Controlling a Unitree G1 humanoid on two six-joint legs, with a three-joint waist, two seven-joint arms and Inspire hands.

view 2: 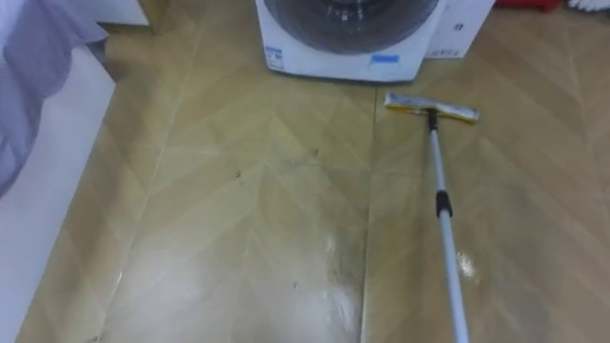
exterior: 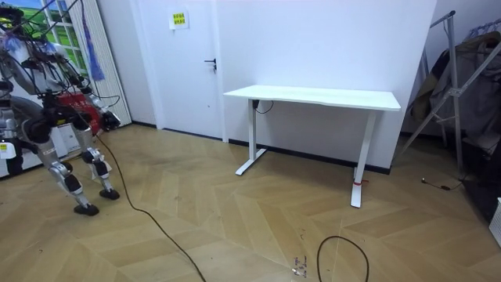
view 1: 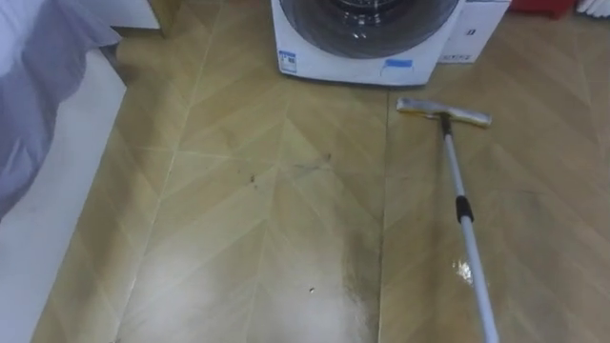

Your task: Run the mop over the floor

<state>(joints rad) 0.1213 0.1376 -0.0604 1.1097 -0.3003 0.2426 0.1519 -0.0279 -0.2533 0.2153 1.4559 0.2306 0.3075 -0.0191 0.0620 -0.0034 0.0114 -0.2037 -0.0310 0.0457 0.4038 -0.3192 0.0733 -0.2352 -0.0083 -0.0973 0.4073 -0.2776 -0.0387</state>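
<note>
One mop (view 1: 457, 195) has its flat head on the floor just before the washing machine (view 1: 367, 38), near the machine's right corner, with the pole running away from the machine toward me. The herringbone wood floor (view 1: 238, 238) in front of the machine carries a few dark specks (view 1: 253, 178) (and a glossy sheen further out). Left of the machine hangs grey bedding (view 1: 38, 76). I cannot tell how either hand's fingers are set.

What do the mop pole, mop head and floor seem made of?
Mop pole: likely metal, silvery and shiny, with a dark collar midway. Mop head: flat yellowish pad, perhaps sponge or cloth; unclear. Floor: wood-look chevron boards, glossy finish, reflecting light.
</note>
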